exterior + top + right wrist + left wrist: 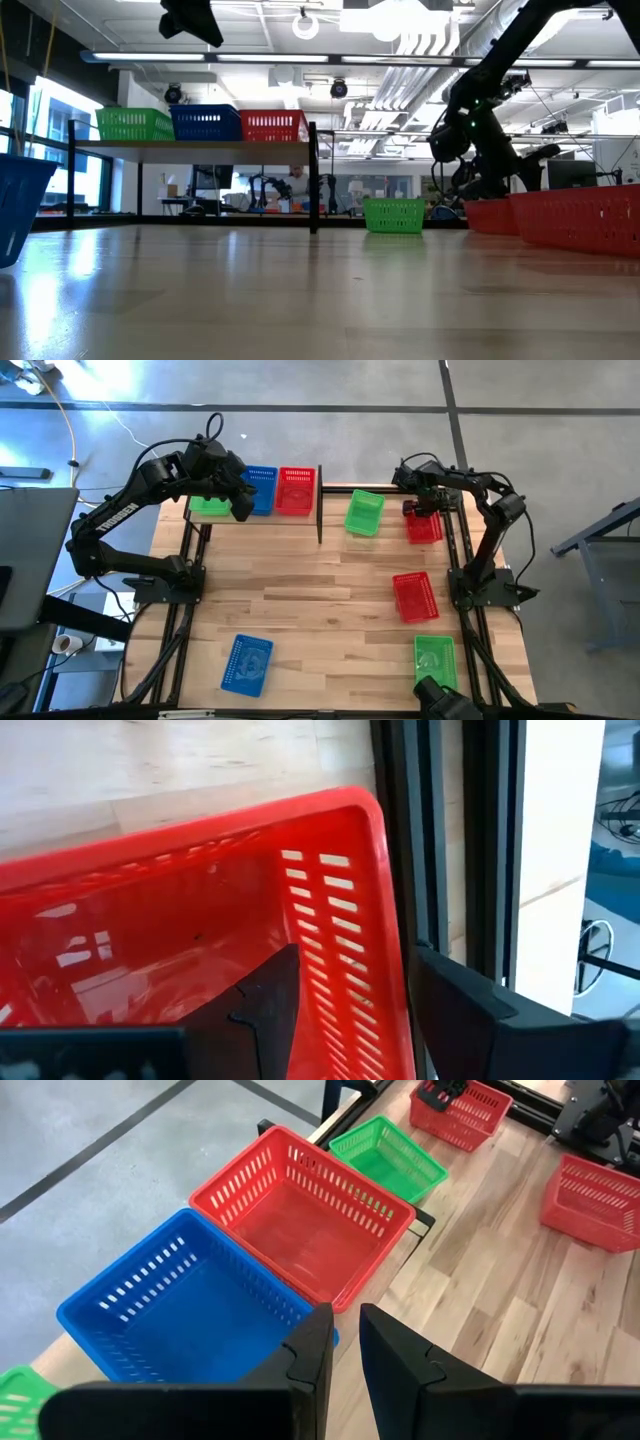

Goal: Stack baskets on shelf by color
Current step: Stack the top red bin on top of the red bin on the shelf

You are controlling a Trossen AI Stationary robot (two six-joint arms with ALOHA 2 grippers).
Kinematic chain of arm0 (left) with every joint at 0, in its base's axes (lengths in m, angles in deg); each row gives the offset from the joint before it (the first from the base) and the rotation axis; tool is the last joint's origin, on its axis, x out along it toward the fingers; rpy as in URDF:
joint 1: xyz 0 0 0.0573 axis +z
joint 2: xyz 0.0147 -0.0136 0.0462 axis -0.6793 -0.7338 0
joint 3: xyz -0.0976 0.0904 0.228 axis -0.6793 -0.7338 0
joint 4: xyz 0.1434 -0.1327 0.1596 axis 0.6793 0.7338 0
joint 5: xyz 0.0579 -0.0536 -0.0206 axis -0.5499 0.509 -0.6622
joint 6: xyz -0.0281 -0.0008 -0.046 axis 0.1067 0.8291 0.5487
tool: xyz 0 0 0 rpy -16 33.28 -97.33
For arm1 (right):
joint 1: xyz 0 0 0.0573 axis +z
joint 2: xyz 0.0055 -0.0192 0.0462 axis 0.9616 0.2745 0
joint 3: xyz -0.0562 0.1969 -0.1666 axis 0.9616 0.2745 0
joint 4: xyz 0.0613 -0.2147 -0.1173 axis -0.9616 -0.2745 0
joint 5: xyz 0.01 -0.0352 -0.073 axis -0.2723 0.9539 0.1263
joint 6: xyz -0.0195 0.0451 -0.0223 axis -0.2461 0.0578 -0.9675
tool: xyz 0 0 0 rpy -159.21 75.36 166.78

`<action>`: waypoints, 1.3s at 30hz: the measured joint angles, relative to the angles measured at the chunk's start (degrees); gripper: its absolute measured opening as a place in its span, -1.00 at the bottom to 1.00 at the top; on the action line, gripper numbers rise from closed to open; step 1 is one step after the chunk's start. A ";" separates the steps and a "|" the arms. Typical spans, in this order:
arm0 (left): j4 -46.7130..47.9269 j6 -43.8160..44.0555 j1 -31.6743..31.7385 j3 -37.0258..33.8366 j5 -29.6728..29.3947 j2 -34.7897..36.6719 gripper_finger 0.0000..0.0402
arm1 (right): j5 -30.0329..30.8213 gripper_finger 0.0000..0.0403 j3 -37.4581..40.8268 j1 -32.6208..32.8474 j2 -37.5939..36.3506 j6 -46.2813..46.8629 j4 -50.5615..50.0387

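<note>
The shelf (pixel 190 146) stands at the table's far left and carries a green basket (pixel 208 506), a blue basket (pixel 262 488) and a red basket (pixel 296 490) side by side, resting on their bottoms. My left gripper (pixel 345 1315) hovers above the blue one, open by a narrow gap and holding nothing. My right gripper (pixel 352 952) is open at a red basket (pixel 424 526) on the table's far right. One finger (pixel 265 995) is inside the basket and the other finger (pixel 460 1005) is outside its wall. My right gripper comes from above, pointing down, astride the red basket's wall (pixel 345 920) beside the table's black frame rail. Whether either finger touches the wall I cannot tell. The basket rests on the table.
Loose on the table are a green basket (pixel 364 512) right of the shelf's black post (pixel 319 505), a red basket (pixel 415 596) at mid right, a green basket (pixel 434 660) at near right and a blue basket (pixel 246 663) at near left. Bare wood lies in the middle.
</note>
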State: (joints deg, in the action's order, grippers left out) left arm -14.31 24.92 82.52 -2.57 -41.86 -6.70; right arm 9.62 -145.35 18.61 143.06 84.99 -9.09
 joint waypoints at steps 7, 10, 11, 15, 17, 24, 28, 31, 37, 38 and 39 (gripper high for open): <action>0.00 -0.09 0.00 0.00 0.00 0.00 -0.78 | -0.88 -0.27 0.00 0.00 0.31 0.29 0.29; 0.00 -0.09 0.00 0.00 0.00 0.00 -0.78 | -1.72 -0.37 0.00 -0.01 0.31 0.27 0.43; 0.01 -0.09 0.00 0.00 0.00 0.00 -0.78 | -2.42 -0.40 0.00 -0.11 0.31 0.25 0.49; 0.02 -0.11 0.00 0.00 0.00 0.00 -0.78 | -4.49 -0.50 -0.02 -0.48 0.50 -0.77 0.61; 0.02 -0.11 0.00 0.00 0.00 0.00 -0.78 | -5.22 -0.56 -0.06 -0.48 0.95 -0.78 0.59; 0.04 -0.11 0.00 0.00 0.00 0.00 -0.78 | -6.39 -0.87 -0.17 -0.39 1.19 -1.12 0.58; 0.05 -0.11 0.00 0.00 0.00 0.00 -0.78 | -6.65 -0.97 -0.13 -0.39 0.11 -1.41 0.06; 0.04 -0.12 0.00 0.00 0.00 0.00 -0.78 | -6.95 -0.99 -0.10 -0.39 -2.18 -1.36 -0.23; 0.04 -0.55 0.00 0.00 0.00 0.00 -0.78 | -7.51 -1.00 0.00 -0.39 -8.62 -0.65 -0.43; 0.04 -0.55 0.00 0.00 0.00 0.00 -0.78 | -7.88 -1.00 0.00 -0.39 -9.85 -0.48 -0.43; 0.04 -0.55 0.00 0.00 0.01 0.00 -0.78 | -8.13 -0.99 0.00 -0.39 -11.08 -0.10 -0.44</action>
State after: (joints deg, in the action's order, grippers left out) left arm -14.27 24.38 82.52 -2.57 -41.85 -6.70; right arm 1.50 -145.35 18.21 131.98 84.89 -9.53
